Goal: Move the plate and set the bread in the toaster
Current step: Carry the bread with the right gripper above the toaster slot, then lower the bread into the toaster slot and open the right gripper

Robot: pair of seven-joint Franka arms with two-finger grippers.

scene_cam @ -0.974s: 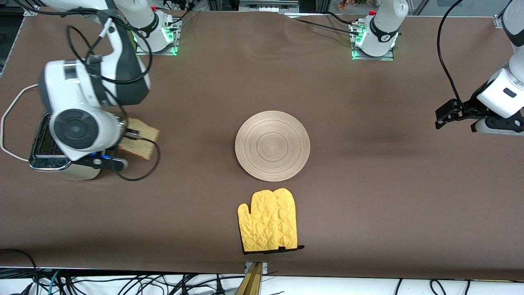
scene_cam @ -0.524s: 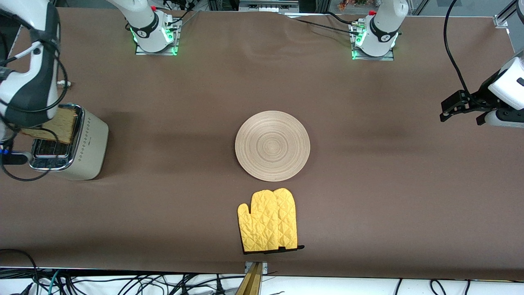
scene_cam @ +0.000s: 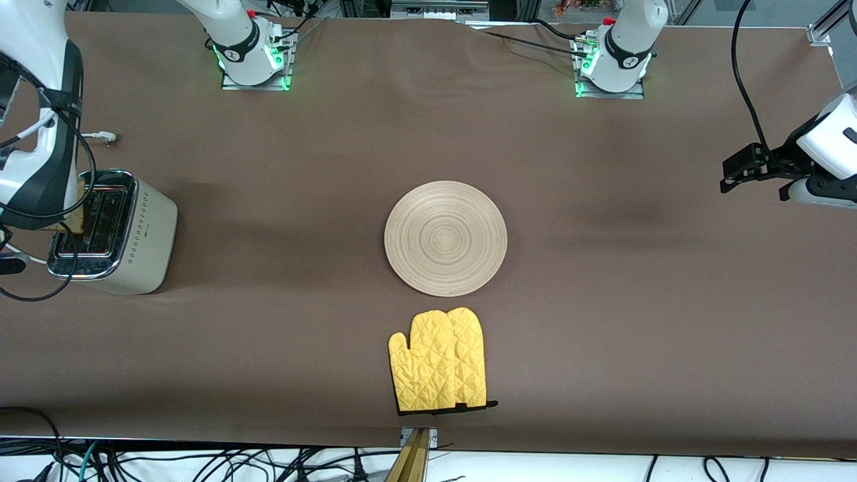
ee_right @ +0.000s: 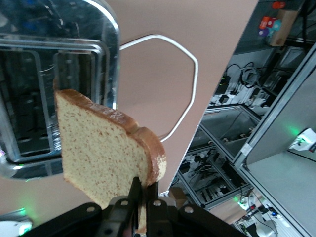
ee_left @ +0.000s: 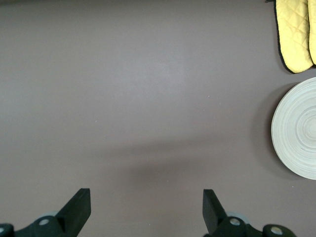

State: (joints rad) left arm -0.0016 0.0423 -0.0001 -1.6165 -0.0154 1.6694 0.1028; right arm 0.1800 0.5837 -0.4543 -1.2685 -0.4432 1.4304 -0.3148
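The bread (ee_right: 103,148) is a speckled slice with a brown crust, held upright by its edge in my right gripper (ee_right: 145,190), which is shut on it. It hangs over the chrome top and slots of the toaster (ee_right: 59,74). The cream toaster (scene_cam: 127,234) stands at the right arm's end of the table, where the right arm hides its own gripper in the front view. The round wooden plate (scene_cam: 445,237) lies bare at the table's middle. My left gripper (scene_cam: 736,175) hovers open and empty over the left arm's end, its fingers (ee_left: 79,210) wide apart over bare cloth.
A yellow oven mitt (scene_cam: 438,360) lies nearer the front camera than the plate, close to the table's edge. The toaster's white cord (ee_right: 182,98) loops on the cloth beside it. The plate (ee_left: 298,128) and mitt (ee_left: 294,34) also show in the left wrist view.
The right arm swung the bread from beside the toaster, on its plate side, to over the toaster's top near the table's end. The left gripper drifted slightly. Plate and mitt have not moved.
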